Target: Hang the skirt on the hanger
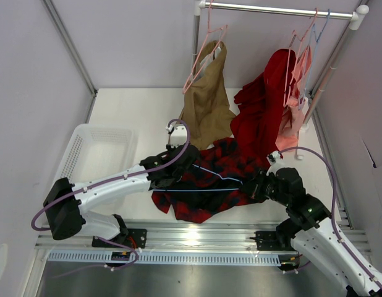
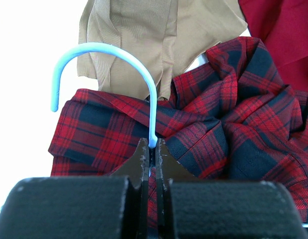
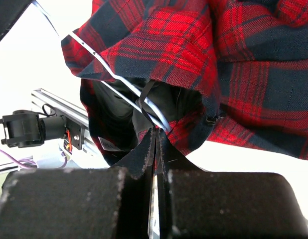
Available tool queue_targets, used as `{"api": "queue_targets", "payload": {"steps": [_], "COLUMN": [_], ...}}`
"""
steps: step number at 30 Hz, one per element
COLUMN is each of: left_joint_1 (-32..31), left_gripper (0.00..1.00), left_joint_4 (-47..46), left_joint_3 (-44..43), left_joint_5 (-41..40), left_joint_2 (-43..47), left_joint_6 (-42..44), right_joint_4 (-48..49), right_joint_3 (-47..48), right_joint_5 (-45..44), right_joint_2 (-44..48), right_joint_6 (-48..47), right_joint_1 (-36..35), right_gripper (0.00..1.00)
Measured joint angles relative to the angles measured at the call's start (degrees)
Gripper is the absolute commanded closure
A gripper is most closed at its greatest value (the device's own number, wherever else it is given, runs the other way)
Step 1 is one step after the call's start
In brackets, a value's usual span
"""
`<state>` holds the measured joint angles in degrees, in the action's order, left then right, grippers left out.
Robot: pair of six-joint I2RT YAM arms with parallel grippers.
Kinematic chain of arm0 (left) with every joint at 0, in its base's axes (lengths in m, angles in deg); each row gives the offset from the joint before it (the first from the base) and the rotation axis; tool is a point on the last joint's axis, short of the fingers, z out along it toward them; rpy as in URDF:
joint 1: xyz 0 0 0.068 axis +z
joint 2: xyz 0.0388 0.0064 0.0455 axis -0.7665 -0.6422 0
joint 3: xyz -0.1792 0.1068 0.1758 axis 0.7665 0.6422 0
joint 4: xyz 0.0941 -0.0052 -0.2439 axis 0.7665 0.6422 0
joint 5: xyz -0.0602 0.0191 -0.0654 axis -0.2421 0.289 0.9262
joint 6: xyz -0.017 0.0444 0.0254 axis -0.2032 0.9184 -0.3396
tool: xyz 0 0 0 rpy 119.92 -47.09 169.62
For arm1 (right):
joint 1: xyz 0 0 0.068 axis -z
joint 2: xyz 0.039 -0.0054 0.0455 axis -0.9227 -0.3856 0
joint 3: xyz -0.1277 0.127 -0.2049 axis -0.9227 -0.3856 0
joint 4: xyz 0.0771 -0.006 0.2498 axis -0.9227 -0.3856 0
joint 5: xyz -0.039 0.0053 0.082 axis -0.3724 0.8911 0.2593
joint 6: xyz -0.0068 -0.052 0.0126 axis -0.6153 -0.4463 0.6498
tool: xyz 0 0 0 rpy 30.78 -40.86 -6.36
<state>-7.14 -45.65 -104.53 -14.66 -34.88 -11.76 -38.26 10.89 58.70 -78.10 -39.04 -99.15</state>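
Note:
The plaid skirt (image 1: 209, 185) lies crumpled on the table between my two grippers. The light-blue hanger (image 1: 209, 171) lies partly inside it, with thin wire lines showing across the fabric. My left gripper (image 1: 177, 173) is shut on the hanger's neck (image 2: 152, 124), just below the hook, with the skirt (image 2: 233, 129) behind it. My right gripper (image 1: 256, 185) is shut on a thin black strap at the skirt's opening (image 3: 194, 124). There the hanger wire (image 3: 109, 74) runs into the dark inside and ends right at my fingertips (image 3: 157, 132).
A tan garment (image 1: 206, 99) and a plain red garment (image 1: 262, 105) hang on pink hangers (image 1: 206, 49) from the rail (image 1: 277, 9) at the back, their hems close to the skirt. A white basket (image 1: 95, 148) stands at the left. The metal base rail (image 1: 197, 238) runs along the near edge.

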Motion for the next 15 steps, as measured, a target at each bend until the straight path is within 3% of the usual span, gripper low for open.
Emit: {"api": "queue_targets", "payload": {"steps": [15], "left_joint_1": [-0.09], "left_gripper": [1.0], "left_joint_4": [-3.23], "left_joint_3": [1.33], "left_joint_5": [0.98], "left_joint_2": [1.29], "left_joint_6": [0.59], "right_joint_4": [0.07], "right_joint_3": [-0.07], "right_joint_5": [-0.44], "right_joint_2": [-1.49], "right_joint_6": [-0.02], "right_joint_1": [-0.68], "right_gripper": [1.0]}}
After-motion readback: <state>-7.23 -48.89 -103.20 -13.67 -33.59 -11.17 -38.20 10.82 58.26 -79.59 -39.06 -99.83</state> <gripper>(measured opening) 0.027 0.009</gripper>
